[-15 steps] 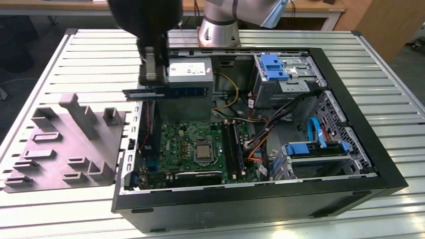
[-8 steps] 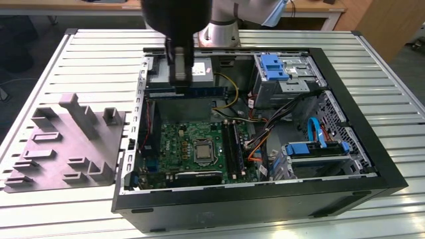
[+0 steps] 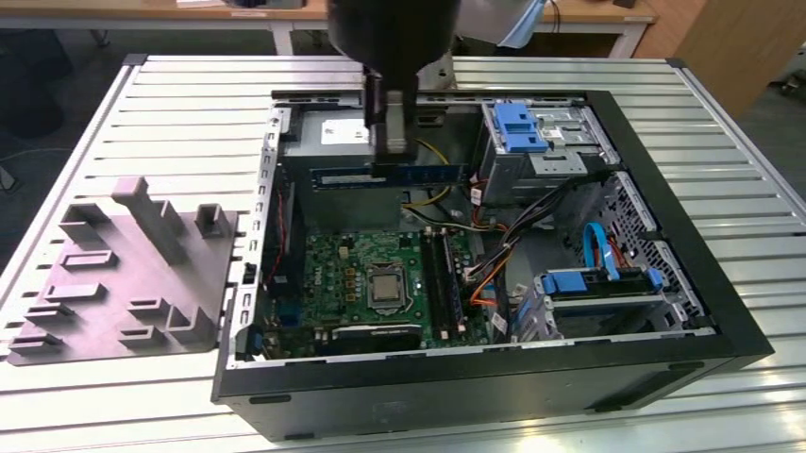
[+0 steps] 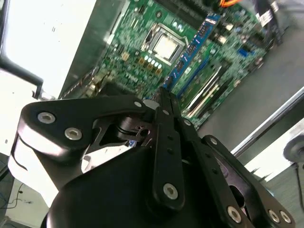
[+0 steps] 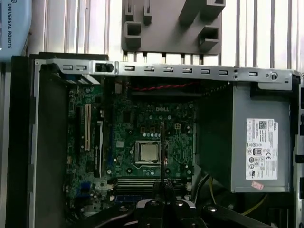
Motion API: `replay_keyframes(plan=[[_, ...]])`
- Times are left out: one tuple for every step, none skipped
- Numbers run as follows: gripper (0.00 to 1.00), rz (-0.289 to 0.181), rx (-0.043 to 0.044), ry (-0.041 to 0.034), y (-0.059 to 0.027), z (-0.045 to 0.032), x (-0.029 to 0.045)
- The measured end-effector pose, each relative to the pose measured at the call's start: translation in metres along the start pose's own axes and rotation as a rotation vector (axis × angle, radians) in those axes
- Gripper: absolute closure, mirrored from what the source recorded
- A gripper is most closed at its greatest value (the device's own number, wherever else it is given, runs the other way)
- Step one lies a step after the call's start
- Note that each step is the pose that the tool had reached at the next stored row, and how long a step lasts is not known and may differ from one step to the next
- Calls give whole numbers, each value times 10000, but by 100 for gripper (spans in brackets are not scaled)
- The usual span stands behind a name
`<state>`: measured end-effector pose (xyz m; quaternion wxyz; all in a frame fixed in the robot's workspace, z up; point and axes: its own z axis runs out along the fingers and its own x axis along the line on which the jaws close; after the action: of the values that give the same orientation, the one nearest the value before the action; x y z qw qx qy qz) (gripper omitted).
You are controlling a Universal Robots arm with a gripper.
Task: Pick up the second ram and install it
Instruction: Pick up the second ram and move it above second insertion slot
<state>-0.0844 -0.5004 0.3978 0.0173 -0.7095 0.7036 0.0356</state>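
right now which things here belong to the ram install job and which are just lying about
Part of the job:
- the gripper, shut on the second ram
- the motherboard
- the open computer case

Just lying about:
- the purple-grey tray on the table beside the case
- the power supply
- the blue drive bracket

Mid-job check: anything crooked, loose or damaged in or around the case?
Nothing stands out. The gripper holds the second ram level above the open case, gripped near the middle. The motherboard below shows no visible damage.
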Motion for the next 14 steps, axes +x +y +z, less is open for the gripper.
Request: replay_keyframes(plan=[[89,1,-4,0,-39,8,1],[89,0,-9,-2,-70,22,2],[89,1,-13,-2,-94,36,4],[89,0,-14,-4,-104,41,4],[89,1,-15,-3,-105,41,4],[89,2,-15,-1,-105,40,4],[89,2,-15,0,-106,40,4],[89,2,-15,0,-106,40,4],[89,1,-15,-1,-107,45,4],[89,1,-15,-1,-108,61,5],[89,1,-16,0,-108,80,7],[89,1,-15,-1,-108,98,8],[89,1,-15,-2,-109,116,10],[89,1,-15,-2,-109,134,11]])
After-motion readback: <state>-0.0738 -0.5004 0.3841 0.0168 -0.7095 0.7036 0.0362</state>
